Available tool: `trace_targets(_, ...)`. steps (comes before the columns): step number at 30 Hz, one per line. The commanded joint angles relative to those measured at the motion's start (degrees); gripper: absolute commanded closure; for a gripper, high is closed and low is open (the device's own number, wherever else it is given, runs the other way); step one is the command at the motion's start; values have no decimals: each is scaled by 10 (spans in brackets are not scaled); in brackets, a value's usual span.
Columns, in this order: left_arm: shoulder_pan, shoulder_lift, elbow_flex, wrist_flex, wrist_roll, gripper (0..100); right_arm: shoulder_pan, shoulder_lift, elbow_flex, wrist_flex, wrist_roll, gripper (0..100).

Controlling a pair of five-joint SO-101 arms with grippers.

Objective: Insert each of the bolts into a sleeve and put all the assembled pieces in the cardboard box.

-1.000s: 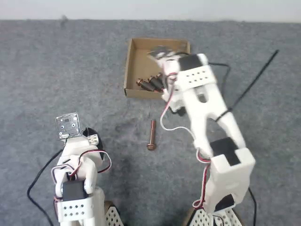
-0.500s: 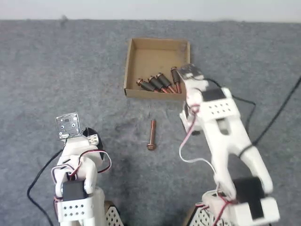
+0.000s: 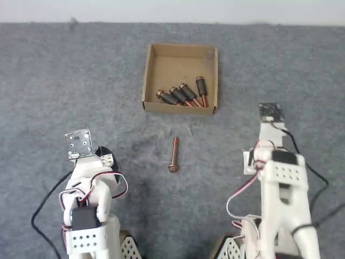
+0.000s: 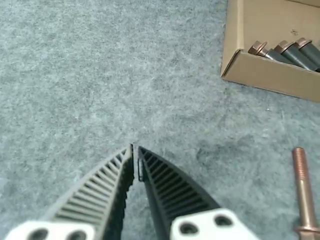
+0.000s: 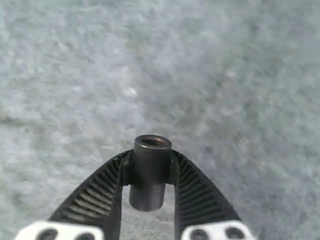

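The cardboard box [image 3: 153, 75] sits at the back middle and holds several bolts in black sleeves [image 3: 183, 96]. One bare copper bolt [image 3: 173, 154] lies on the carpet in front of the box, also seen as the bolt [image 4: 303, 190] in the left wrist view. My left gripper [image 4: 134, 150] is shut and empty, low over the carpet at the front left, short of the box [image 4: 260, 75]. My right gripper [image 5: 150, 160] is shut on an upright black sleeve [image 5: 149, 175]. The right arm [image 3: 277, 167] stands at the front right, away from the box.
Grey carpet covers the whole table. A pale strip of wall [image 3: 172, 11] runs along the far edge. The left arm [image 3: 89, 189] stands at the front left, and cables trail from both arm bases.
The right arm has drawn back from over the box to the front right. One more sleeved bolt shows at the right end of the row in the box. The left arm has not moved.
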Motion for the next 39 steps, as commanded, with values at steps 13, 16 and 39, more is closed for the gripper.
trace_targets(13, 8, -9, -63, -7, -5, 987, 143, -140, 139, -50, 98, 993)
trace_targets(16, 52, -8, -125, 57, -15, 987, 143, -140, 140, -51, 98, 993)
trace_targets(39, 287, 475, -412, 16, 68, 985, 142, -140, 147, -60, 98, 993)
